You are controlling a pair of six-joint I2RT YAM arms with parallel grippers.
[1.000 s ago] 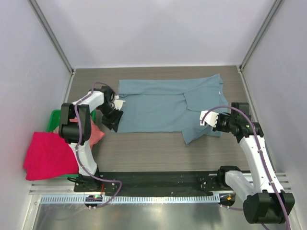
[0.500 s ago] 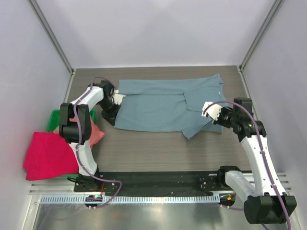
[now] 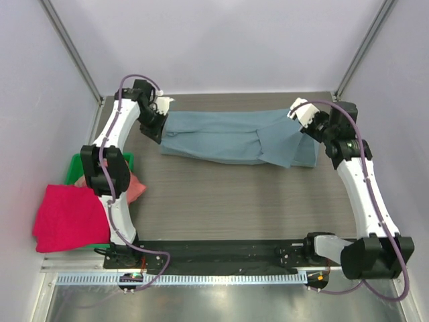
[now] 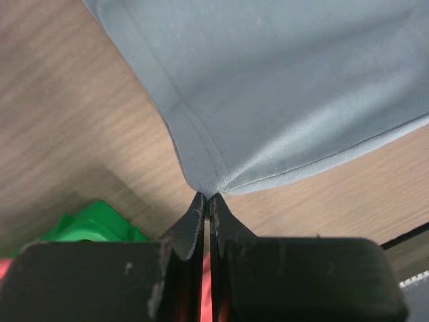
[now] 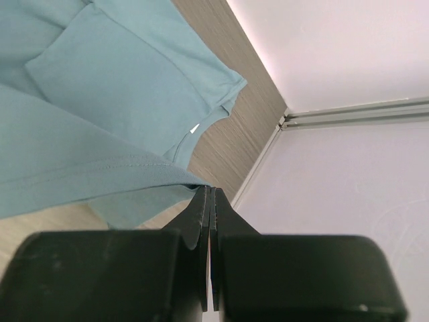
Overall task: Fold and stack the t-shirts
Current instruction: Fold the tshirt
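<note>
Slate-blue t-shirt [image 3: 228, 137], narrow wrinkled band, edges pinched in closed left tool [image 4: 206, 196] and right tool [image 5: 209, 189].

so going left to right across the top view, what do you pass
crimson-pink t-shirt → salmon-pink t-shirt → left gripper → slate-blue t-shirt → right gripper

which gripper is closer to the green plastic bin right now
Left. The left gripper pinches the slate-blue cloth t-shirt just beyond the green plastic bin; the right gripper grips the shirt's far end, across the table.
</note>
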